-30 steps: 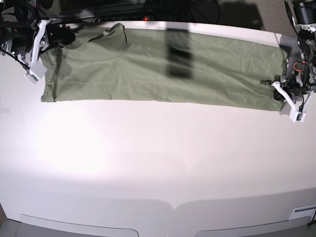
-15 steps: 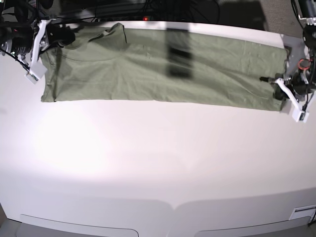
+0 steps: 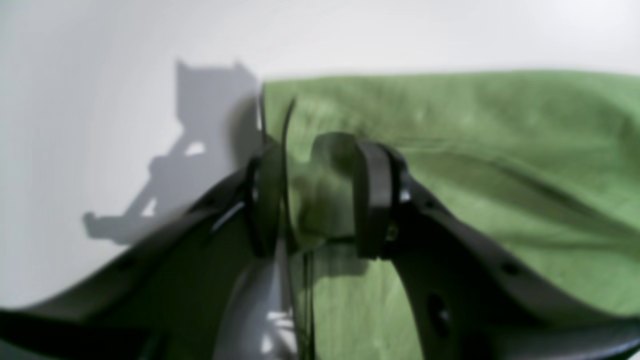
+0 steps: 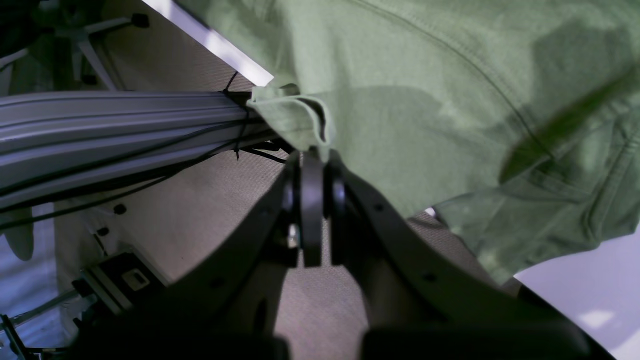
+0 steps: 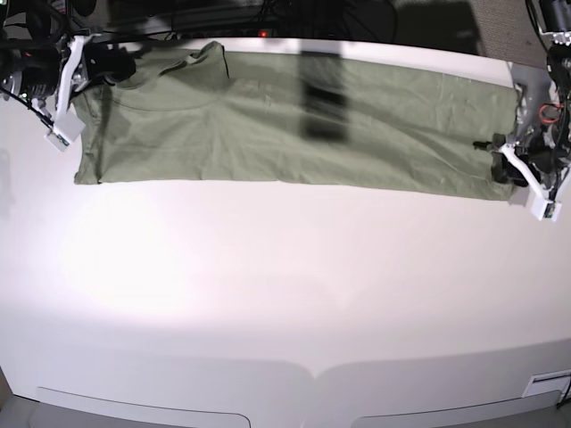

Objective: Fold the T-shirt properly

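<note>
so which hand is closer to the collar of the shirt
Right. The right hand pinches the shirt at the collar end; the left hand is open over the far hem corner.

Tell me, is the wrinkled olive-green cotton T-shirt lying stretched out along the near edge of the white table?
Not quite: the wrinkled olive-green cotton T-shirt lies stretched out along the far edge of the white table, as the base view shows.
</note>
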`<state>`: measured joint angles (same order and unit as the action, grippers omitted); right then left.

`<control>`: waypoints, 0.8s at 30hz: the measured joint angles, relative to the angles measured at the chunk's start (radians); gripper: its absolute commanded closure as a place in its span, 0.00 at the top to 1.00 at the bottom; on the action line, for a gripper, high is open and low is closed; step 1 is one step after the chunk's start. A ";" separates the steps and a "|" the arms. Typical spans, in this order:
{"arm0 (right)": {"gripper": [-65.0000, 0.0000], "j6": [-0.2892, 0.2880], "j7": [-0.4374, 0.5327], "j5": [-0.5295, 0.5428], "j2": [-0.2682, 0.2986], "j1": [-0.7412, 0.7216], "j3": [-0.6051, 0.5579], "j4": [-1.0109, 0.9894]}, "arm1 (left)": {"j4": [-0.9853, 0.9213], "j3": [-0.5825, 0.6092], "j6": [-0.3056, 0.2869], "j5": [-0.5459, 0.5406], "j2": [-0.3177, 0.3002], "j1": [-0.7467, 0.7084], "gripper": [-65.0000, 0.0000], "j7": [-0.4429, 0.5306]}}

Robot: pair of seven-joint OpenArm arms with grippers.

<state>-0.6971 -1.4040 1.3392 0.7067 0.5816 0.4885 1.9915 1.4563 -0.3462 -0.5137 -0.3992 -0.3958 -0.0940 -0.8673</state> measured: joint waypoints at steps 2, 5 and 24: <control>0.00 0.000 0.000 0.001 0.000 0.000 0.000 0.000 | -0.013 0.000 0.000 -0.002 0.000 -0.002 0.36 -0.007; 0.00 0.000 0.000 0.001 0.000 0.000 0.000 0.000 | -0.015 0.000 0.000 -0.002 0.000 0.000 0.31 -0.007; 0.00 0.000 0.000 0.000 0.000 0.000 0.000 0.000 | -0.015 0.000 -0.005 -0.012 -0.001 0.000 0.00 -0.042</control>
<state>-0.6971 -1.4040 1.3396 0.7067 0.5819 0.4885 1.9915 1.4414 -0.3462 -0.5182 -0.4114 -0.3969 -0.0940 -0.9089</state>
